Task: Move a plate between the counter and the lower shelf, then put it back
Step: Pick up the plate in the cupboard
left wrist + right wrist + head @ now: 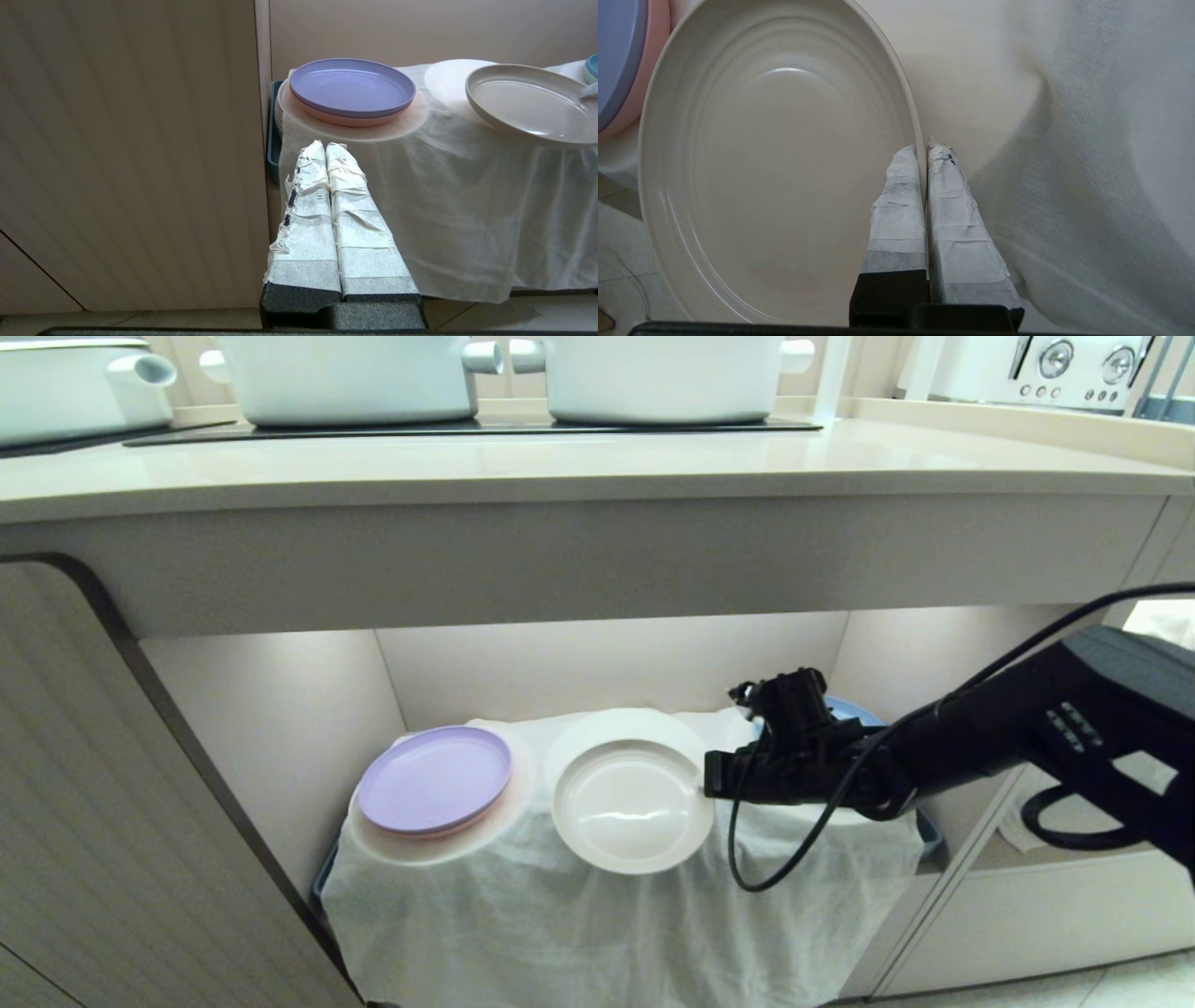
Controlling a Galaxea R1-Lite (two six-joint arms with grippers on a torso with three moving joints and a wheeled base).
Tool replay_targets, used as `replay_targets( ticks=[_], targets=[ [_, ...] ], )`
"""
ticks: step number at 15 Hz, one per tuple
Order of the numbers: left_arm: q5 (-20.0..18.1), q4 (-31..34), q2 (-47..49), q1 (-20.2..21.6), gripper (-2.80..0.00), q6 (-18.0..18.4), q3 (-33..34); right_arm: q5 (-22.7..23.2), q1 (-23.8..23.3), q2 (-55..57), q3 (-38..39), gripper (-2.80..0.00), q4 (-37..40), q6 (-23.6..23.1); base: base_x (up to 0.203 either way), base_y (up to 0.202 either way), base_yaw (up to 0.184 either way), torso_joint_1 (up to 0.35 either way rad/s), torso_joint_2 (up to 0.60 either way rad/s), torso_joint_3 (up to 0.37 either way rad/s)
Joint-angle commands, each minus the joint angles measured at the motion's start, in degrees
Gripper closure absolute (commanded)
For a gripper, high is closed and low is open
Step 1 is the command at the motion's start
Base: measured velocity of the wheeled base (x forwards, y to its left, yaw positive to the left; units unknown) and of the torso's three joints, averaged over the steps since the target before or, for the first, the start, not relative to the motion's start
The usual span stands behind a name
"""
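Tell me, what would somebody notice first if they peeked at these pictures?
Probably the cream plate, held by its rim in the right gripper out in front of the cloth-covered lower shelf. Next, the lilac plate sitting on a pink plate at the shelf's left. Up on the counter, big white pots stand in a row.

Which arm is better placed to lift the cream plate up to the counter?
Right. The right hand is shut on the cream plate's rim at the lower shelf; the left hand hangs shut, away from it.
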Motion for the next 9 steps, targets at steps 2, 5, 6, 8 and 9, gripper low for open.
replay_targets(
  ticks=[2,5,6,8,9],
  targets=[
    [0.0,0.0,0.0,0.0,0.00,0.0,0.0,0.1,-1.3,-3.4,3.4,0.00,-0.1,0.1,0.000,0.000,0.000,0.000,0.00,0.000],
    [0.0,0.0,0.0,0.0,0.00,0.0,0.0,0.1,-2.4,-5.4,6.6,0.00,-0.6,-0.1,0.000,0.000,0.000,0.000,0.00,0.000],
    [0.0,0.0,0.0,0.0,0.00,0.0,0.0,0.1,-2.7,-6.1,7.7,0.00,-0.7,-0.2,0.000,0.000,0.000,0.000,0.00,0.000],
    [0.0,0.0,0.0,0.0,0.00,0.0,0.0,0.0,-3.2,-7.6,10.5,0.00,-0.8,-0.7,0.000,0.000,0.000,0.000,0.00,0.000],
    [0.0,0.0,0.0,0.0,0.00,0.0,0.0,0.0,-3.4,-8.3,11.8,0.00,-0.8,-1.2,0.000,0.000,0.000,0.000,0.00,0.000]
  ],
)
